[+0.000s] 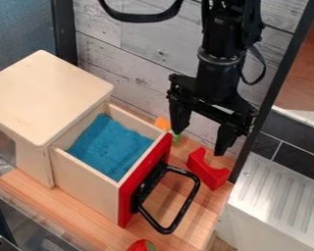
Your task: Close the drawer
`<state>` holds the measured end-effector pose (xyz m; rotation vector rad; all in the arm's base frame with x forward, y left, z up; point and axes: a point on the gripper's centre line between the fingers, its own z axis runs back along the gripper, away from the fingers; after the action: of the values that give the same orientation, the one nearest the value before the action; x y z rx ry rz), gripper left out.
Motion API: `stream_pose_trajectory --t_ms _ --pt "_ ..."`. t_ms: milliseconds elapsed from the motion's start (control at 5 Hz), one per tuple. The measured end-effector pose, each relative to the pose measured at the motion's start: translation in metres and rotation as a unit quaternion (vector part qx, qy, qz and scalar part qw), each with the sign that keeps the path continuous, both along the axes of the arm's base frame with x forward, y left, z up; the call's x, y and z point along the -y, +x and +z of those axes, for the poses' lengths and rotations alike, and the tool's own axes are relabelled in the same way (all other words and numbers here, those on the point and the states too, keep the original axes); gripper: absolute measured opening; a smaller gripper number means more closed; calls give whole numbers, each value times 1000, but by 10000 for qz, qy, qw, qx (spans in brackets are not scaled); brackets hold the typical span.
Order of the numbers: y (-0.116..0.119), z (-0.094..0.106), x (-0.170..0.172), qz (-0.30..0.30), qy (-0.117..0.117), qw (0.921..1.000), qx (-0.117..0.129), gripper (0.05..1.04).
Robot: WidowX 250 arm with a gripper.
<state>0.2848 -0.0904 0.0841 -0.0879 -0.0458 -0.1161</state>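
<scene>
The hand (200, 142) is hanging wide open above the bench (51, 208), near the drawer (88, 188), which is jutting well out of the pale wooden cabinet (48, 93). A blue cloth (110, 147) is lying inside; a red block (207, 169) is resting beside the black handle (187, 207).

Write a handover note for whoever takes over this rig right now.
Gripper: open, holding nothing, beyond the drawer's front near the red block.
Drawer: pulled out of the wooden cabinet, blue cloth inside, black handle on its red front.
Done: no closing to report; drawer stands open.
Left: push it shut, probably from the front.
</scene>
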Motion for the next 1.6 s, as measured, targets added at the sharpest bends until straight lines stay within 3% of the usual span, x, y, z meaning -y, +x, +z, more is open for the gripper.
stream_pose_trajectory --t_ms 200,400,600,800,1000,1200,1400,1600 --pt "-2 -8 1 -63 1 9999 -144 999" --pt "-4 -22 1 -1310 -210 9903 -418 999" --pt "4 -33 -2 -2503 -70 9647 -813 999" --pt "6 -34 6 -3662 165 9254 -963 999" --pt "2 -44 17 -4754 355 8715 -1150 999" --pt "-15 -54 24 -5792 471 8039 -1268 999" --pt "-38 -58 18 -6234 600 7675 -1369 999" --pt "-54 -65 10 -6243 831 7608 -1567 999"
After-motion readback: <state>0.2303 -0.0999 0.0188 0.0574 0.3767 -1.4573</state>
